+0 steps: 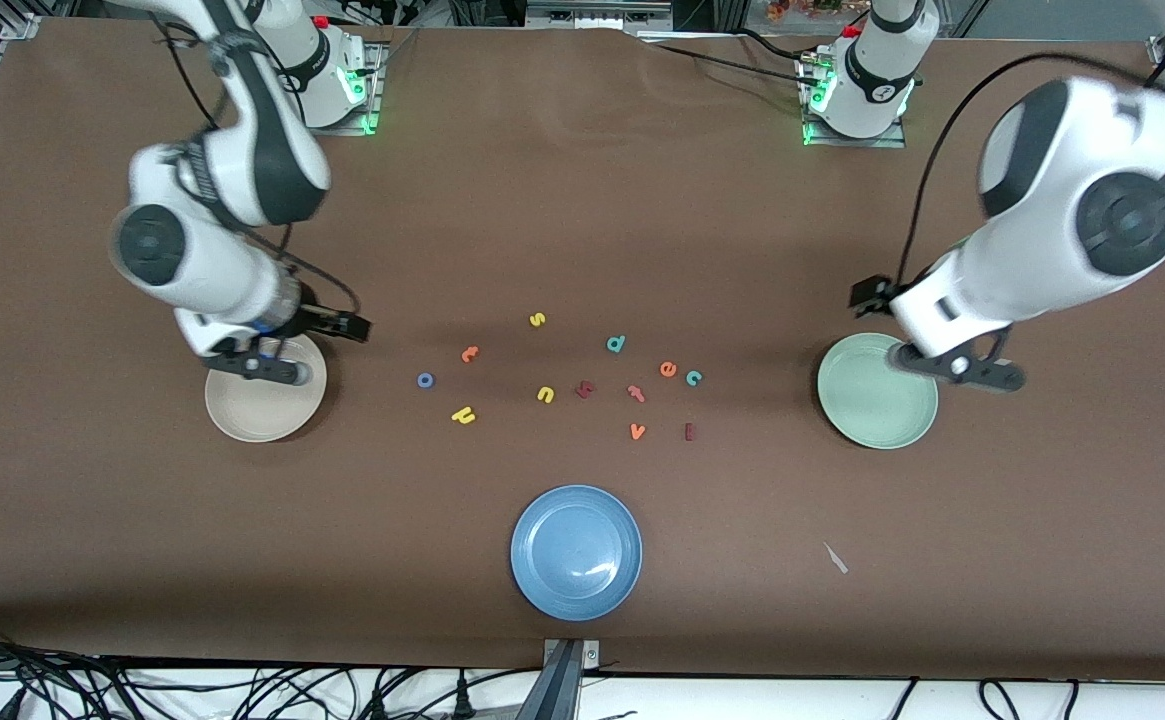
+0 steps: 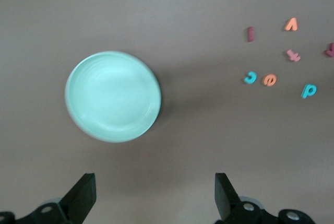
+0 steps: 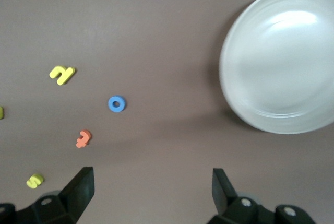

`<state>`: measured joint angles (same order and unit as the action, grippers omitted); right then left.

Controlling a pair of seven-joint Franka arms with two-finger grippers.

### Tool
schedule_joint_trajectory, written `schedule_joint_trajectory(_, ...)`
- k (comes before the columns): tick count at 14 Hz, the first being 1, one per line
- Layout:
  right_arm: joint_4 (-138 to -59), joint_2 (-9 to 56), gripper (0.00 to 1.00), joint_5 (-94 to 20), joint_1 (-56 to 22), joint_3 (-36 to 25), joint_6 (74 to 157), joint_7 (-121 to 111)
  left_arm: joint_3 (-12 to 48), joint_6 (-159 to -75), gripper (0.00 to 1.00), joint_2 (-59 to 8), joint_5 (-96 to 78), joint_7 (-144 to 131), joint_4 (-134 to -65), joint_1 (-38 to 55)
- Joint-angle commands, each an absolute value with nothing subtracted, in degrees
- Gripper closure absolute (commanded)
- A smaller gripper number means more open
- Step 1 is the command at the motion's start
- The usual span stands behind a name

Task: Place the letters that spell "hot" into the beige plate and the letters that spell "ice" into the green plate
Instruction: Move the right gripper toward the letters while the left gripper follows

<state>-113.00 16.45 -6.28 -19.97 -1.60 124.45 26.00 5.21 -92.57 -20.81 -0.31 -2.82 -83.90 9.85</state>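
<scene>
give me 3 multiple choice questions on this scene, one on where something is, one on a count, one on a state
1. Where does the blue plate lie compared with the scattered letters?
A. nearer the front camera
B. farther from the front camera
C. under the beige plate

2. How many plates are on the table?
A. one
B. two
C. three

3. What state are the left end effector and right end effector in?
A. both open and empty
B. both shut on letters
C. left open, right shut on a letter

Answers:
1. A: the blue plate sits lower in the front view than every letter, such as the "v".
2. C: the beige plate, green plate and blue plate are all in view.
3. A: each wrist view shows the fingers spread wide with nothing between them, the left over the green plate, the right beside the beige plate.
</scene>
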Motion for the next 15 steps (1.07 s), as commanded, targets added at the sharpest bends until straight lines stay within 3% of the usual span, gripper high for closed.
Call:
schedule_joint_trajectory(1,-116.0,18.3,0.0,-7.0,-22.8,-2.0,130.5,28.9,4.9,-95.5,0.0,-29.1,0.9,-7.4,-76.7,12.9)
schedule_joint_trajectory(7,-114.4,28.6,0.0,-7.3,-24.3,-1.8,144.5,30.7,5.0,-113.5,0.0,-39.8,0.7,-15.8,-77.0,18.6)
schedule_joint_trajectory(13,-109.2,33.8,0.0,-7.3,-24.9,-1.0,144.5,31.1,4.7,-125.5,0.0,-47.5,1.0,-16.1,-77.5,23.0)
schedule_joint_trajectory(15,-108.5,34.5,0.02,-7.3,-24.9,-0.8,144.4,31.0,4.5,-125.9,0.07,-48.6,1.1,-16.2,-77.4,23.6)
